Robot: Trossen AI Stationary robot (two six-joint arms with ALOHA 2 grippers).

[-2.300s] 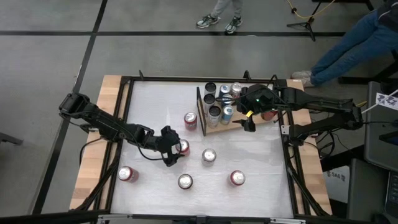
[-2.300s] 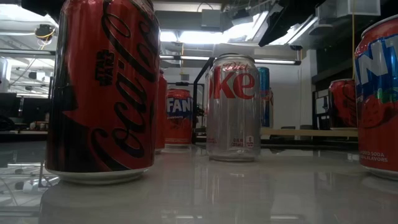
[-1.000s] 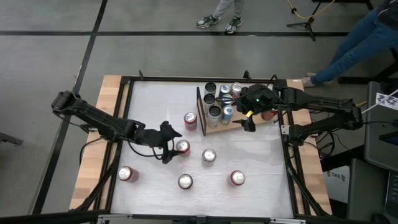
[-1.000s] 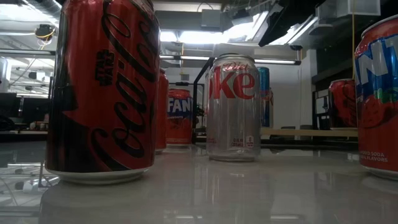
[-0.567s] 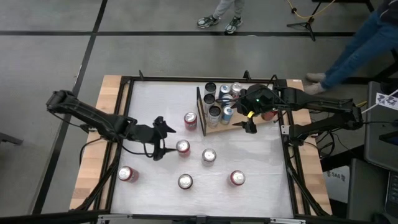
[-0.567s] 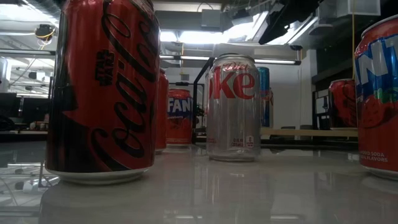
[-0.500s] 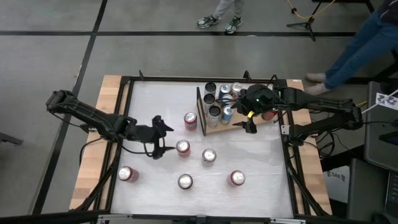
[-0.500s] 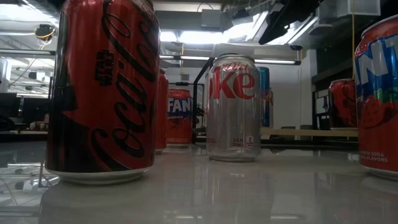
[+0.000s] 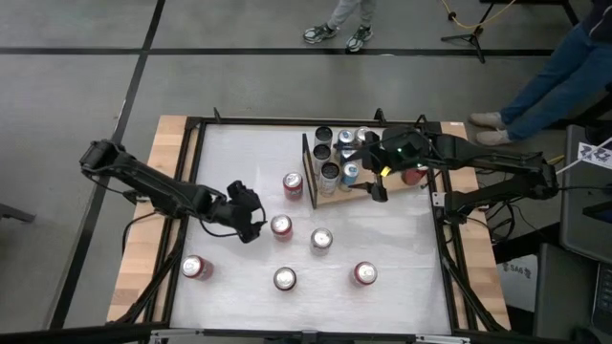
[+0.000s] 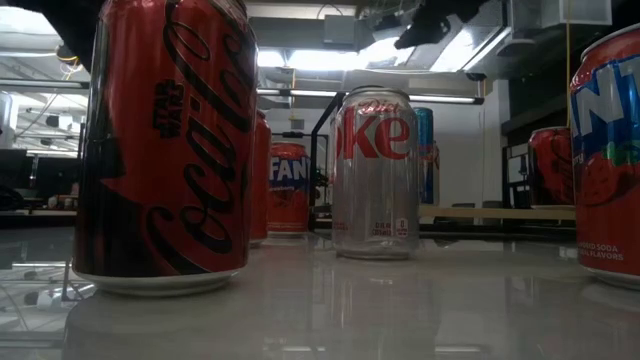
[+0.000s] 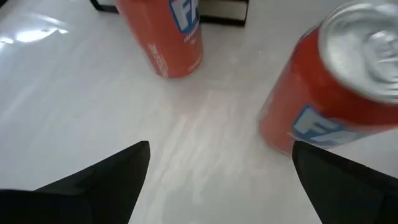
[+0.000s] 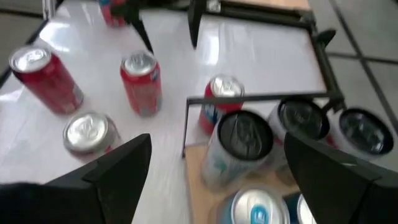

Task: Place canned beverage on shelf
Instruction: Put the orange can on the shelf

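Hovering low over the white surface (image 9: 239,153), left pincer (image 9: 252,224) spread wide and empty, just beside a red can (image 9: 280,225), not touching it. Farther back, right pincer (image 9: 376,186) also gaping open with nothing in it, over the shelf (image 9: 411,186) and its cluster of cans (image 9: 339,158).
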